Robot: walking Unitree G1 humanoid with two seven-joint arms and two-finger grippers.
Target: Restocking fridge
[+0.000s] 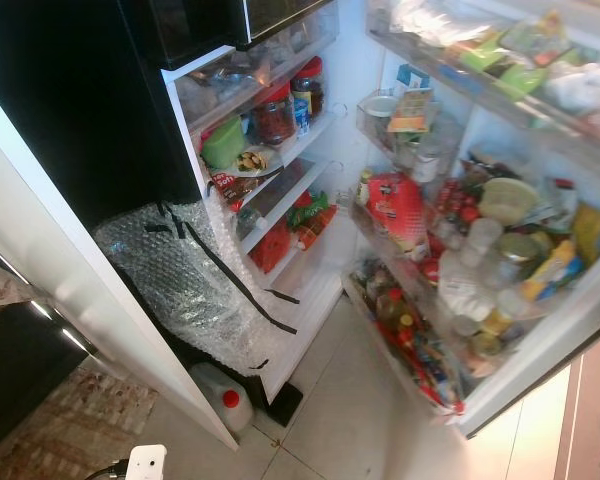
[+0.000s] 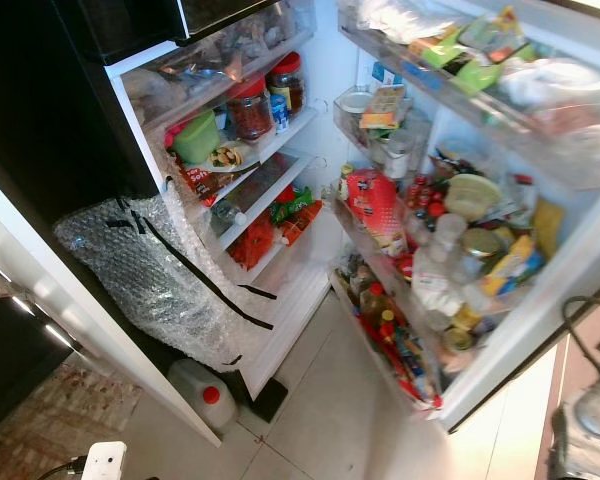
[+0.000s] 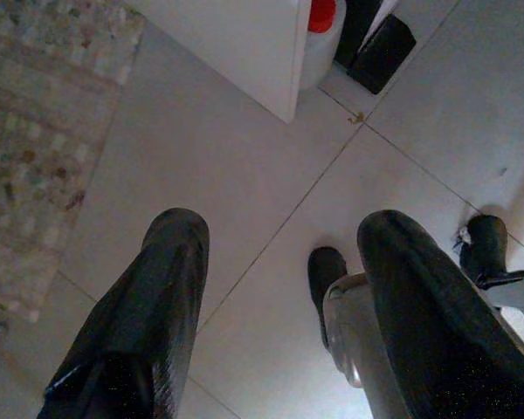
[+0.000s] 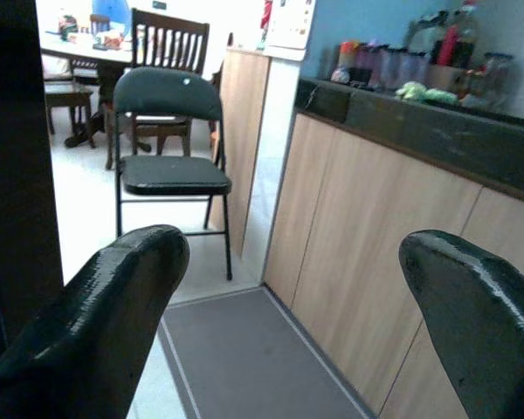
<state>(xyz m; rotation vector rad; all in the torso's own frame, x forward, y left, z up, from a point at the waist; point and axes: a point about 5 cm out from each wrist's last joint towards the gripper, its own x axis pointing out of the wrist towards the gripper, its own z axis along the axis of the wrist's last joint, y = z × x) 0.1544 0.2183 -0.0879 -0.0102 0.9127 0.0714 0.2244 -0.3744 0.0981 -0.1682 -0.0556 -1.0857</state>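
Observation:
The fridge (image 1: 310, 290) stands open before me, its white shelves packed with jars, a green lid and red packets (image 1: 315, 220). Its open door (image 1: 540, 340) on the right carries racks full of bottles, jars and a red bag (image 1: 395, 210). My left gripper (image 3: 279, 297) hangs open over the floor tiles, nothing between its black fingers (image 3: 148, 323). My right gripper (image 4: 288, 323) is open too and empty, pointing at a wooden cabinet front (image 4: 375, 253), away from the fridge.
Bubble wrap taped with black strips (image 1: 180, 270) covers the fridge's lower left side. A white jug with a red cap (image 1: 225, 395) stands on the floor by it. A patterned rug (image 1: 70, 420) lies at left. A black chair (image 4: 170, 148) and a counter stand ahead to the right, past the open fridge door.

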